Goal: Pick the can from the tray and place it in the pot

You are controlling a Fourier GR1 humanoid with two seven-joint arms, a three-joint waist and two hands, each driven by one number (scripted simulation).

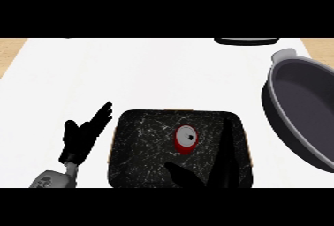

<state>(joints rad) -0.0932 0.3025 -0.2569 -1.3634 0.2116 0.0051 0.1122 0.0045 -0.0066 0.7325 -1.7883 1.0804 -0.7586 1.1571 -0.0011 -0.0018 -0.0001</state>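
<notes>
A red can (pixel 186 139) with a white top stands upright near the middle of the black speckled tray (pixel 140 145). My right hand (pixel 218 165) reaches over the tray from the lower edge, fingers straight and open, its fingertips just right of the can and its thumb below it. At the right side of the counter lies the large dark pot (pixel 306 110) with a grey rim. My left hand (pixel 83 134) rests open to the left of the tray, fingers up.
A dark object (pixel 246 41) shows partly at the counter's far edge, top right. The white counter (pixel 130 70) stretches beyond the tray, with wooden edges at both far corners.
</notes>
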